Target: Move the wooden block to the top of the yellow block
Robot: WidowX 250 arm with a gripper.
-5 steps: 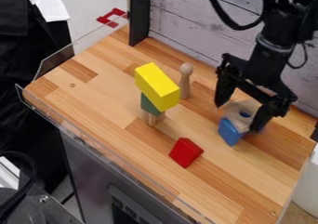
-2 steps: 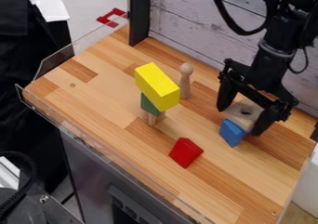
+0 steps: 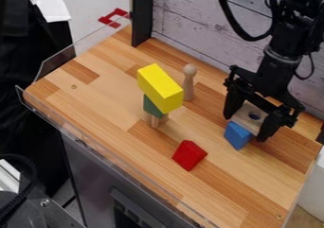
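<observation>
The black gripper (image 3: 246, 127) is low at the right of the table, open, with one finger on either side of the wooden block (image 3: 247, 121). That block is pale with a dark round hole in its upper face; the fingers partly cover its sides. A blue block (image 3: 237, 135) lies under it, its near end sticking out. Left of centre, the yellow block (image 3: 160, 88) rests tilted on top of a green block (image 3: 152, 107), which has a small wooden piece (image 3: 155, 121) under it.
A wooden peg figure (image 3: 189, 83) stands just behind the yellow block. Nearer the front is a red block (image 3: 189, 155). A clear low barrier runs along the table's left and front edges, and a plank wall (image 3: 190, 28) rises behind, beside a black post (image 3: 141, 16).
The gripper has come down and slightly to the right around the wooden block. The wooden and blue blocks have shifted a little to the right. The yellow block has stayed put.
</observation>
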